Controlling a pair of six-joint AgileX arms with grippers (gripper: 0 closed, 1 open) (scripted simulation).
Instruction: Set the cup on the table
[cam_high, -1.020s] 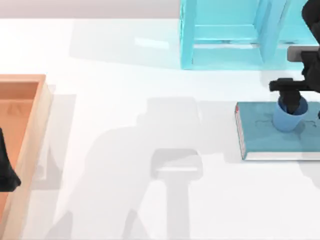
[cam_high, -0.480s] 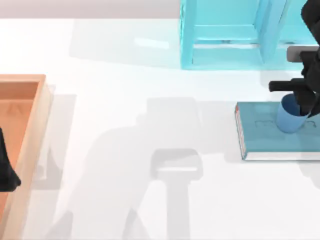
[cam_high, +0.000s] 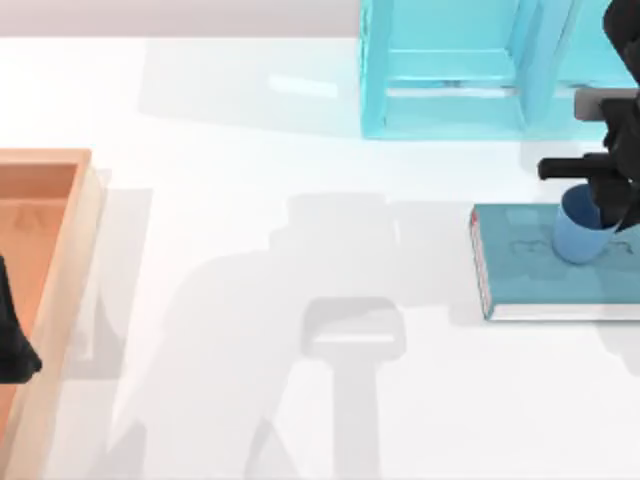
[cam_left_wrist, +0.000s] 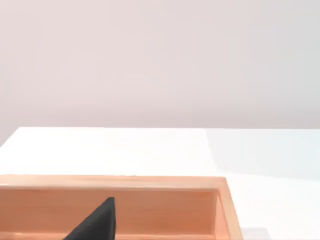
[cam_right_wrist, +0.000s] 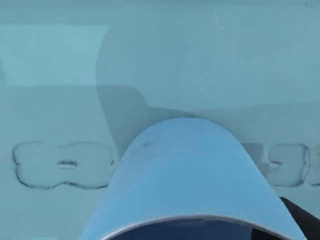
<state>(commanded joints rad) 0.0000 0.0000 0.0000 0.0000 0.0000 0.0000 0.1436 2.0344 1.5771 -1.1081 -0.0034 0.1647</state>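
Note:
The small blue cup (cam_high: 578, 240) is at the far right, over the teal book (cam_high: 530, 275). It leans a little, and I cannot tell whether its base still touches the cover. My right gripper (cam_high: 592, 203) is shut on the cup's rim from above. In the right wrist view the cup (cam_right_wrist: 190, 170) is close up, with the book's embossed cover (cam_right_wrist: 50, 100) behind it and one dark finger (cam_right_wrist: 302, 222) at its side. The white table (cam_high: 300, 150) stretches out left of the book. My left gripper (cam_high: 12, 345) is parked over the orange tray.
An orange wooden tray (cam_high: 70, 250) lies along the left edge, seen also in the left wrist view as the tray (cam_left_wrist: 150, 182). A translucent blue shelf unit (cam_high: 450, 70) stands at the back right, just behind the book.
The right gripper and the cup have shifted slightly right and up from the book's cover, and the cup now leans. The left arm has not moved.

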